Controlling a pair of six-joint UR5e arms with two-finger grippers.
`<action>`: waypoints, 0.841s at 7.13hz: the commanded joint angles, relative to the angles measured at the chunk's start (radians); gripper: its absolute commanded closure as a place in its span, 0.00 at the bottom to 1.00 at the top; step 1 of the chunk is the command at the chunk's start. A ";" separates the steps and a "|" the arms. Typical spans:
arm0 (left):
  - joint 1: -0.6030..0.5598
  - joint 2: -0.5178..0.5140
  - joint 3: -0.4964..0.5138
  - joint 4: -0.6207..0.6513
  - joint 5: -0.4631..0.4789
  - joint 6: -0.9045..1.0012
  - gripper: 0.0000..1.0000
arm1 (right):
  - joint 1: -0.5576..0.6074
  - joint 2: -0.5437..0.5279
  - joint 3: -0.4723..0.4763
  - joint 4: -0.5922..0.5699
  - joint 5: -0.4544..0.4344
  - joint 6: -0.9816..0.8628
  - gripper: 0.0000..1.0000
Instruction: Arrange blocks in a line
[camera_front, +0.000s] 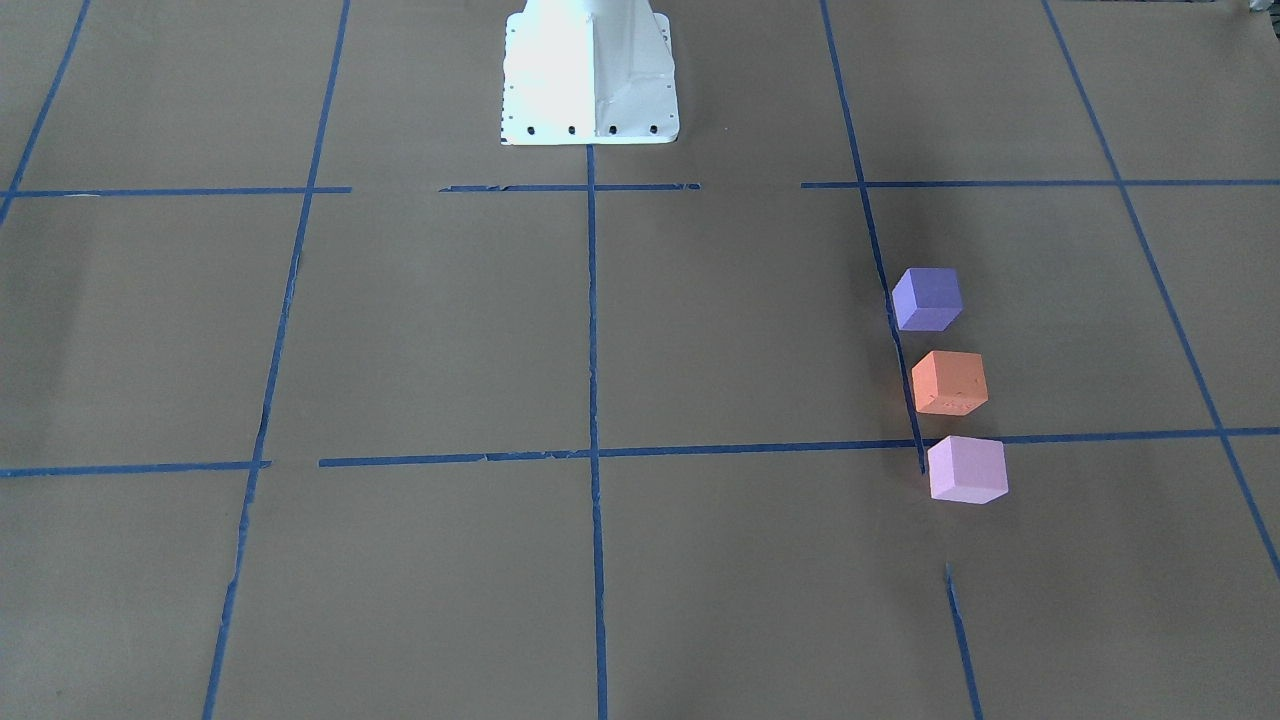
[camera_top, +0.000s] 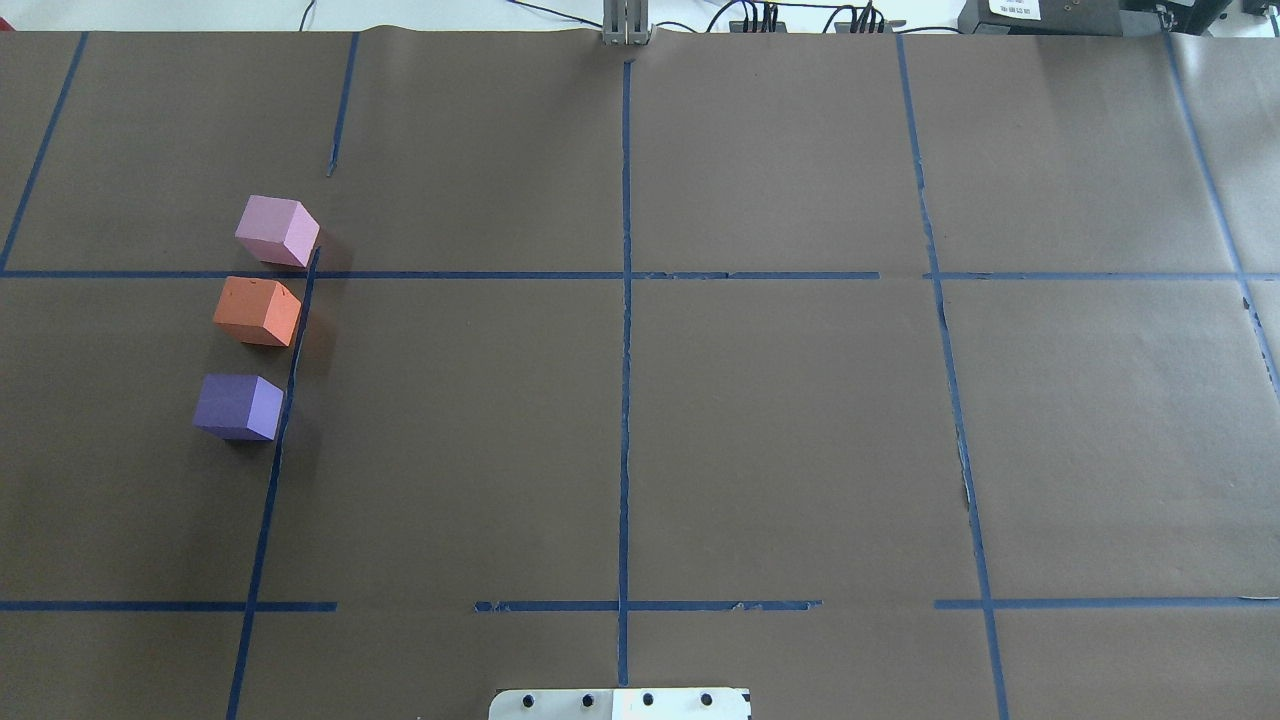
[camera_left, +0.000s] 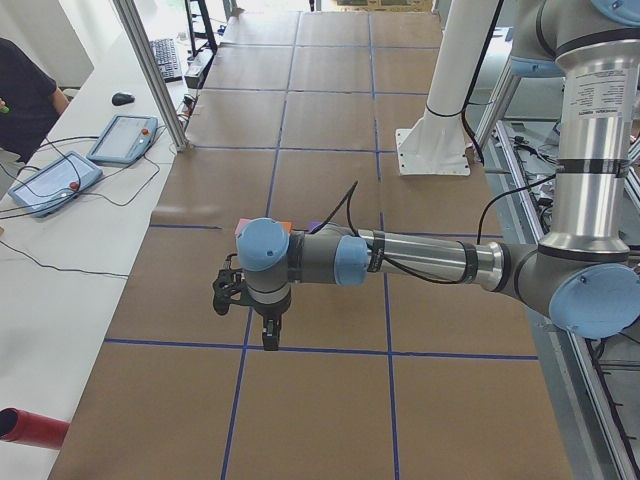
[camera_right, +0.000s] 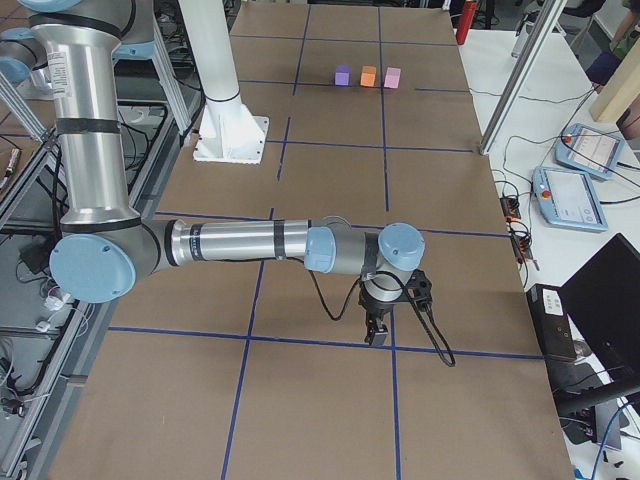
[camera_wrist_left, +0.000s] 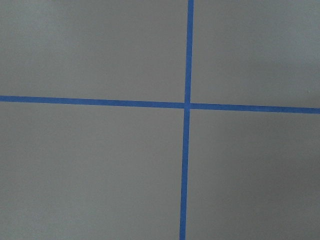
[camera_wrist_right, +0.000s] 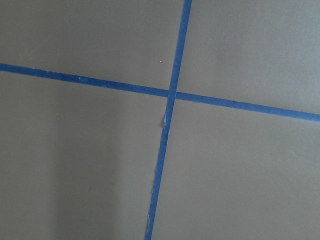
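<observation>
Three blocks stand in a line along a blue tape line on the robot's left side of the table: the dark violet-purple block (camera_front: 927, 299) (camera_top: 238, 406) nearest the robot, the orange block (camera_front: 950, 383) (camera_top: 257, 311) in the middle, and the pale pink-lilac block (camera_front: 967, 469) (camera_top: 277, 230) farthest. Small gaps separate them. My left gripper (camera_left: 268, 335) shows only in the exterior left view, pointing down over a tape crossing, away from the blocks. My right gripper (camera_right: 378, 335) shows only in the exterior right view, far from the blocks (camera_right: 368, 75). I cannot tell whether either is open or shut.
The table is covered in brown paper with a blue tape grid. The white robot base (camera_front: 590, 80) stands at the middle of the robot's edge. Teach pendants (camera_left: 122, 138) and a person (camera_left: 25, 100) are on the operators' side. Both wrist views show only paper and tape.
</observation>
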 joint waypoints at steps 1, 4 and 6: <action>0.002 -0.001 0.009 -0.003 0.000 0.000 0.00 | 0.000 0.000 0.000 0.000 0.000 0.000 0.00; 0.005 -0.001 0.011 -0.004 0.003 0.002 0.00 | 0.000 0.000 0.000 0.000 0.000 0.000 0.00; 0.005 0.001 0.012 -0.014 -0.005 0.000 0.00 | 0.000 0.000 0.000 0.000 0.000 0.000 0.00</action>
